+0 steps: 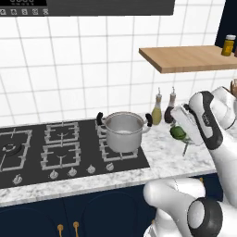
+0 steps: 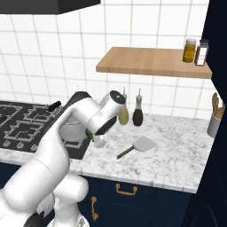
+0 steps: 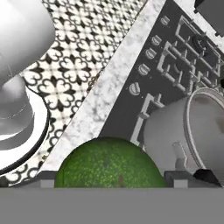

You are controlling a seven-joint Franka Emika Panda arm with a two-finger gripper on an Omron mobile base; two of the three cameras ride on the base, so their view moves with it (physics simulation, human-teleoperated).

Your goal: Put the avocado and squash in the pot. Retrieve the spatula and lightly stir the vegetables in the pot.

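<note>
No text, brand or number can be read. The dark panel (image 1: 23, 7) above the hob, at the top left of the left base view, carries a row of pale marks that may be digits and small icons, but they are too blurred to make out. The jars (image 2: 196, 51) on the wooden shelf (image 2: 150, 62) show coloured bands with no legible label.

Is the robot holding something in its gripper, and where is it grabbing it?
Yes, the gripper holds the avocado, pinched across its sides between the two fingers, up in the air beside the pot.
</note>
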